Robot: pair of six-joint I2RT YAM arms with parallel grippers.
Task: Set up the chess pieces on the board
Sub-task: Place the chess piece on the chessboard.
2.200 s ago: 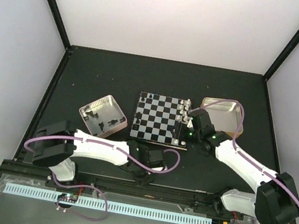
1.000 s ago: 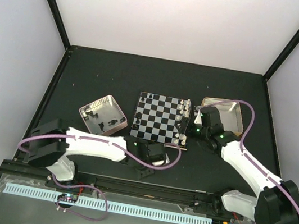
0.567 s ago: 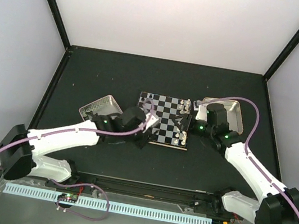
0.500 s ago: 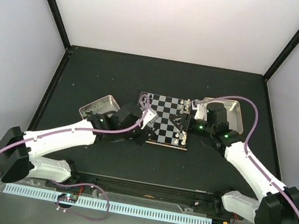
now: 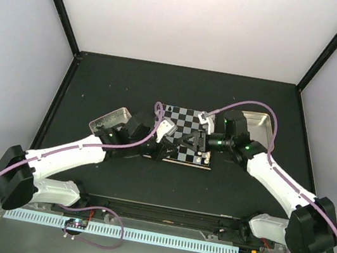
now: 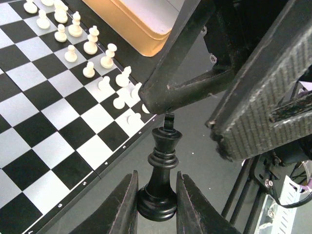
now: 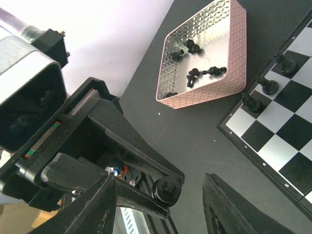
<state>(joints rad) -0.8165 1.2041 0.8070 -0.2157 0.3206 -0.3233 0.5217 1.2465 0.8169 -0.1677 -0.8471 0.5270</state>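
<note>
While both arms reach forward from the table's near edge, the left arm (image 5: 68, 149) lies low and stretched toward the right. The right arm (image 5: 275, 179) bends at its elbow and leans in toward the left. Their wrists meet over the near edge of the board (image 5: 182, 119). The left gripper (image 6: 156, 187) pinches a tall black chess piece (image 6: 165, 156) by its base and holds it upright. The right gripper (image 7: 160, 183) faces it with jaws spread, the piece's crown between its fingertips. Farther on, white pieces (image 6: 73, 44) crowd the board's side by the gold tin (image 5: 260, 125). Three black pieces (image 7: 267, 86) stand along the opposite edge. Off that edge sits the pink tin (image 7: 234, 58), with loose black pieces (image 7: 195, 73) inside.
</note>
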